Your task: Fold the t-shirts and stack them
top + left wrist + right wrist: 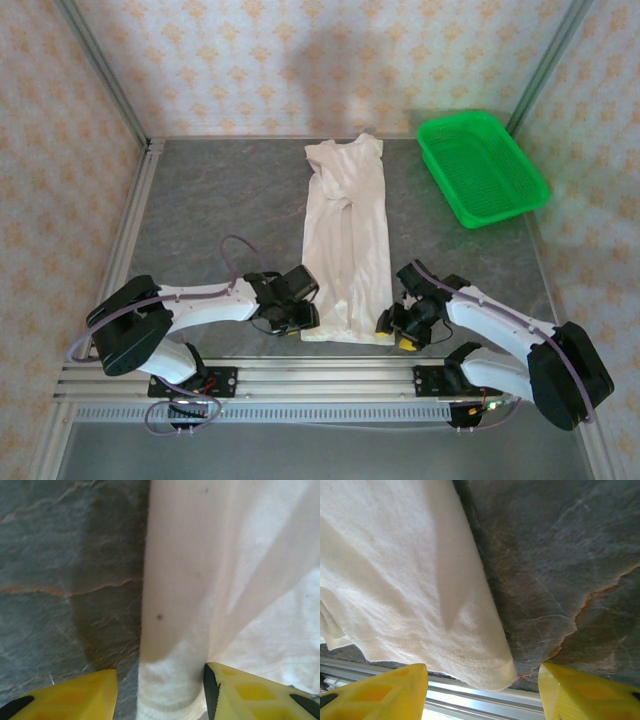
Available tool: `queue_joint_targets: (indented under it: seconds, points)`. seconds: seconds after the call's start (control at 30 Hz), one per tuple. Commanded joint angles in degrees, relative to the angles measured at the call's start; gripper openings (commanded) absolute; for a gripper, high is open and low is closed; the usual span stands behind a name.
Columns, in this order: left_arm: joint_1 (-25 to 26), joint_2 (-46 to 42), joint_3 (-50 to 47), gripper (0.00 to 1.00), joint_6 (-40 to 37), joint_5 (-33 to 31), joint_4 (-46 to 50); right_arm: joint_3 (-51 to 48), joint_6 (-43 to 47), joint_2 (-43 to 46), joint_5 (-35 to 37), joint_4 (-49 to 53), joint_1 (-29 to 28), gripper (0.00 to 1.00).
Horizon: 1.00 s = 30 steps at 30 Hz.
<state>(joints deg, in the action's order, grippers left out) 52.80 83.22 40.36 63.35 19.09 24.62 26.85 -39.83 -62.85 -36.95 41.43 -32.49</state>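
Left gripper [160, 682], right gripper [482, 680] spread at hem; t-shirt [347, 240] white, folded narrow.

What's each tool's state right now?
Left tool: open, straddling the t-shirt edge.
Right tool: open, straddling the t-shirt corner.

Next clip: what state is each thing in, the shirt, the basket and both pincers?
t-shirt: folded lengthwise into a long strip, lying flat.
green basket: upright, empty.
left pincer: open, astride the strip's left edge.
right pincer: open, astride the strip's near right corner.
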Motion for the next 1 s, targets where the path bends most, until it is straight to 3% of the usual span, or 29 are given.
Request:
queue_joint_targets:
  seconds: [0.0,0.43,0.7,0.77,0.97]
  points:
    - [0.6,-1.5,-1.4,0.49,2.2,-1.1,2.8,-0.7,-0.3,-0.1,-0.3,-1.3,-0.4,0.60]
    - [2.5,5.1,3.6,0.42,2.5,0.5,-3.3,-1.2,-0.2,-2.6,-0.5,-3.6,-0.4,0.53]
    - [2.8,10.3,8.4,0.27,2.5,0.4,-3.5,-0.6,-0.4,-3.8,-0.2,-6.0,-0.4,0.44]
    - [2.8,10.2,8.3,0.25,2.5,0.3,-3.2,-0.2,-0.4,-4.3,-0.3,-6.7,-0.4,0.37]
    - [3.2,10.1,10.6,0.10,1.7,-0.2,-0.3,2.6,0.4,-4.7,0.2,-5.8,-0.4,0.05]
